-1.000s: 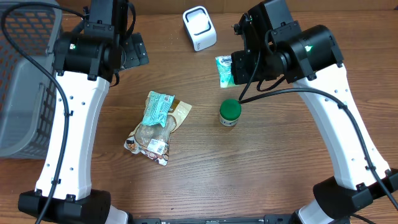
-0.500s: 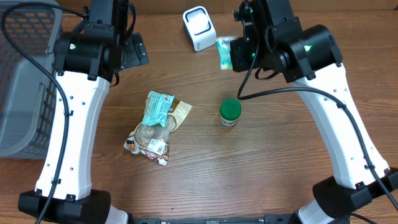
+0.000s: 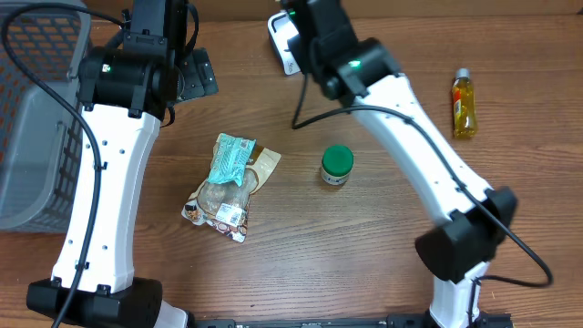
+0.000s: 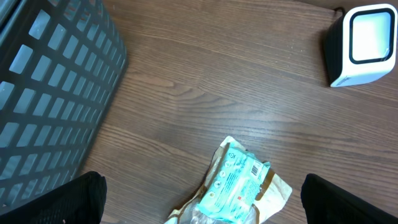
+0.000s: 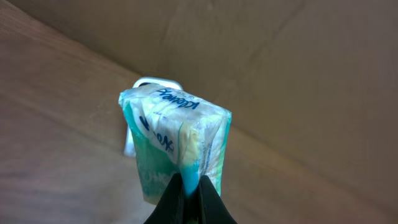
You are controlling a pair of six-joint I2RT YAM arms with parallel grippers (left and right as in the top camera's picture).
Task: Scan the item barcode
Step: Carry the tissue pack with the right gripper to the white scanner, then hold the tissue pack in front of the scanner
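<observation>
Overhead, the right arm reaches over the white box-shaped barcode scanner [image 3: 283, 50], hiding its own gripper. From the left wrist, the left gripper [image 4: 205, 196] hangs spread wide and empty, well apart from the scanner. From the right wrist, the right gripper [image 5: 189, 194] pinches the bottom seam of the teal-and-white plastic-wrapped tissue pack [image 5: 177, 140], held in front of the scanner. So thin a hold could let the pack swivel and turn its barcode away.
</observation>
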